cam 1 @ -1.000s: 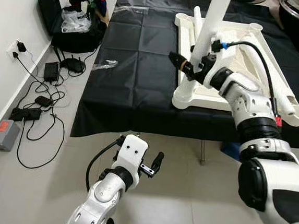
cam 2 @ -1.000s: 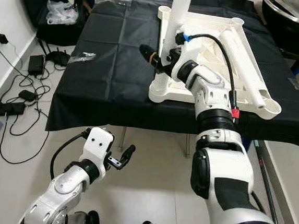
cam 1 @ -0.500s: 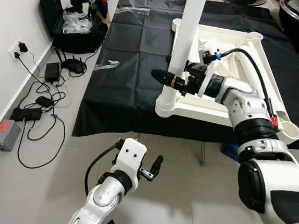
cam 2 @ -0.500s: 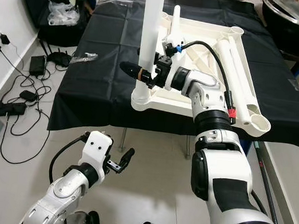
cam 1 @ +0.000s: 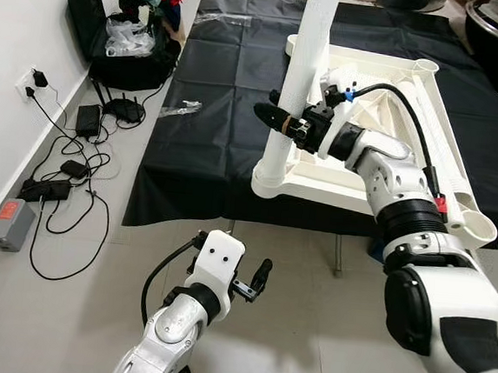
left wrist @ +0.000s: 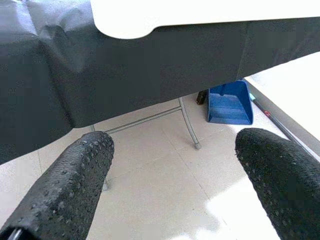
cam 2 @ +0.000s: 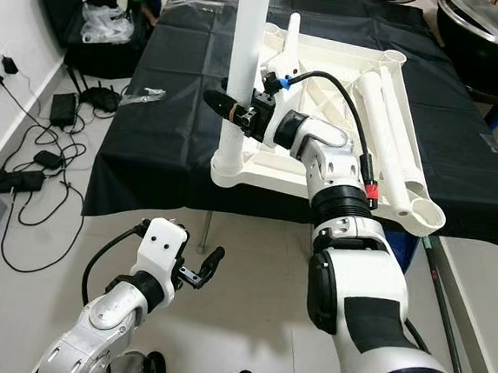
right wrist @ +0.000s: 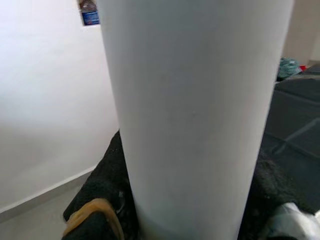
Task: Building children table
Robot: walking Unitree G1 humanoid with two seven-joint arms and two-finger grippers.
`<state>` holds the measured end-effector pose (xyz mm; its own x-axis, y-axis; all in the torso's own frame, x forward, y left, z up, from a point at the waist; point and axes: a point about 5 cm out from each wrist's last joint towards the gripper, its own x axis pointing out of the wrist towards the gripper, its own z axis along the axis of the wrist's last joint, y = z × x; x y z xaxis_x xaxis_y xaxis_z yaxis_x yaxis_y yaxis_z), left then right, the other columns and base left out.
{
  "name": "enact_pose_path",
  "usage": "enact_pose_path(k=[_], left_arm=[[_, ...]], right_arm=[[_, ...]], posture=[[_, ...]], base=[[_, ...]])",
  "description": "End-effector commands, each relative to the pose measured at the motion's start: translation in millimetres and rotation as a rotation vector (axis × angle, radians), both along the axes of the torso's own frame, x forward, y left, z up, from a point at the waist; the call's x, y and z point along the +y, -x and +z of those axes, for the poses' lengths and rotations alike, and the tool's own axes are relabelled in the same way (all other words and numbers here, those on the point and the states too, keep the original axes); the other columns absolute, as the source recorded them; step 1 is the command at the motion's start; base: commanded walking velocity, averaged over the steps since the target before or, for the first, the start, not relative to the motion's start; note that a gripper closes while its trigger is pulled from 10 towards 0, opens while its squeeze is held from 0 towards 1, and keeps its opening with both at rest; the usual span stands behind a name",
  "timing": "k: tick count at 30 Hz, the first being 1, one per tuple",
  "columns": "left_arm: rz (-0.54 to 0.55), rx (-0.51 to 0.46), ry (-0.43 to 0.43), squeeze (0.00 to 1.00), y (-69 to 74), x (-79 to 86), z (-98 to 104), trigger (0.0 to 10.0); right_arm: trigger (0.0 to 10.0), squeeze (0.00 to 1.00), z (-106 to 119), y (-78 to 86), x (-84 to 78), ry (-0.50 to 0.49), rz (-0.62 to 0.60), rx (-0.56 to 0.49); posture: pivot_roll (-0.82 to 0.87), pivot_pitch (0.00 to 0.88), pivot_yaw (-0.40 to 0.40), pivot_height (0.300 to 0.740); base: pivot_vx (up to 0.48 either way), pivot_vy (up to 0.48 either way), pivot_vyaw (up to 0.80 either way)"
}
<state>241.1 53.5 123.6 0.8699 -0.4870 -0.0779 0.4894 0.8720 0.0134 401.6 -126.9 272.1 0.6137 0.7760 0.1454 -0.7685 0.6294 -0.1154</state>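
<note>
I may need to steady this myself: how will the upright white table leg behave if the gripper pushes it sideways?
The white table leg looks rigid, so it probably won't bend. Standing tall in the tabletop's corner socket, it will likely drag or tilt that light-looking frame. Its smooth surface may slip between the right gripper's fingers.

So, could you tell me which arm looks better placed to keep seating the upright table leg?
The right. Its pincer is closed around the white leg, which stands in the corner of the overturned tabletop. The left pincer hangs open in the air, in front of the table.

no legible text, labels or numbers
</note>
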Motion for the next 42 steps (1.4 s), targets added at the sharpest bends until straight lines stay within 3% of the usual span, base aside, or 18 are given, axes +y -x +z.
enact_pose_path(k=[1, 3, 5, 6, 8, 9, 10, 13, 18, 19, 20, 21, 26, 27, 31, 32, 35, 42], left_arm=[[-0.005, -0.003, 0.0, 0.0, 1.8, -2.0, 0, 10.0], [-0.005, -0.003, 0.0, 0.0, 1.8, -2.0, 0, 10.0], [-0.005, -0.004, 0.0, 0.0, 1.3, -1.8, 1, 10.0], [-0.006, -0.005, 0.0, 0.0, 1.1, -1.8, 1, 10.0], [-0.006, -0.005, 0.0, 0.0, 1.1, -1.8, 1, 10.0], [-0.008, -0.008, -0.003, 0.0, 0.7, -1.7, 1, 10.0], [-0.008, -0.008, -0.003, 0.0, 0.7, -1.7, 1, 10.0], [-0.009, -0.013, -0.008, 0.0, -0.5, -1.1, 2, 10.0], [-0.006, -0.015, -0.009, 0.0, -1.0, -0.7, 3, 10.0], [-0.005, -0.016, -0.008, 0.0, -1.1, -0.5, 3, 10.0], [-0.005, -0.016, -0.008, 0.0, -1.1, -0.5, 3, 10.0], [-0.004, -0.015, -0.008, 0.0, -1.1, -0.6, 3, 10.0], [-0.004, -0.014, -0.007, 0.0, -1.2, -0.5, 3, 10.0], [-0.004, -0.014, -0.007, 0.0, -1.1, -0.4, 3, 10.0], [-0.003, -0.013, -0.006, 0.0, -1.0, -0.3, 3, 10.0], [-0.002, -0.013, -0.006, 0.0, -0.8, -0.4, 3, 10.0], [0.0, -0.013, -0.004, 0.0, -0.9, -0.3, 3, 10.0], [-0.003, -0.023, 0.008, 0.0, -0.4, -0.1, 5, 10.0]], right_arm=[[0.0, 0.0, -4, -4.9, -13.5, -0.022, -0.183, 0.015], [0.0, 0.0, -4, -4.9, -13.5, -0.022, -0.183, 0.015], [0.0, 0.0, -8, -7.5, -21.9, 0.001, -0.322, 0.023], [0.0, 0.0, -12, -10.2, -30.8, -0.019, -0.484, 0.042], [0.0, 0.0, -12, -10.2, -30.8, -0.019, -0.484, 0.042], [0.0, 0.0, -14, -10.5, -40.0, -0.035, -0.67, 0.038], [0.0, 0.0, -14, -10.5, -40.0, -0.035, -0.67, 0.038], [0.0, 0.0, -18, 7.9, -49.9, -0.184, -1.124, -0.002], [0.0, 0.0, -19, 14.2, -38.1, -0.265, -1.182, 0.02], [2.1, 0.0, -17, 14.5, -23.1, -0.293, -1.149, 0.041], [2.1, 0.0, -17, 14.5, -23.1, -0.293, -1.149, 0.041], [10.0, 0.0, -16, 13.5, -15.7, -0.295, -1.118, 0.051], [10.0, 0.0, -11, 15.8, -2.5, -0.282, -1.061, 0.046], [10.0, 1.0, -7, 15.6, 3.5, -0.263, -0.99, 0.015], [10.0, 1.0, -5, 13.6, 11.2, -0.23, -0.874, 0.001], [10.0, 0.0, -4, 12.0, 21.2, -0.205, -0.699, 0.022], [10.0, 0.0, -7, 13.4, 27.5, -0.118, -0.322, 0.105], [10.0, 0.0, -21, 19.1, 7.9, 0.117, -0.037, 0.129]], posture=[[0.16, 0.147, -0.056, 0.74], [0.16, 0.147, -0.056, 0.74], [0.16, 0.152, -0.048, 0.74], [0.16, 0.152, -0.048, 0.74], [0.16, 0.152, -0.048, 0.74], [0.15, 0.157, -0.047, 0.74], [0.15, 0.157, -0.047, 0.74], [0.16, 0.16, -0.048, 0.74], [0.16, 0.164, -0.044, 0.74], [0.16, 0.165, -0.049, 0.74], [0.16, 0.165, -0.049, 0.74], [0.16, 0.165, -0.049, 0.74], [0.15, 0.168, -0.047, 0.74], [0.16, 0.17, -0.047, 0.74], [0.16, 0.17, -0.048, 0.74], [0.16, 0.17, -0.049, 0.74], [0.15, 0.169, -0.047, 0.74], [0.15, 0.166, -0.051, 0.74]], base=[[0.0, 0.0, 0.0], [0.0, 0.0, 0.0], [0.0, 0.0, 0.0], [0.0, 0.0, 0.0], [0.0, 0.0, 0.0], [0.0, 0.0, 0.0], [0.0, 0.0, 0.0], [0.0, 0.0, 0.0], [0.0, 0.0, 0.0], [0.0, 0.0, 0.0], [0.0, 0.0, 0.0], [0.0, 0.0, 0.0], [0.0, 0.0, 0.0], [0.0, 0.0, 0.0], [0.0, 0.0, 0.0], [0.0, 0.0, 0.0], [0.0, 0.0, 0.0], [0.0, 0.0, 0.0]])
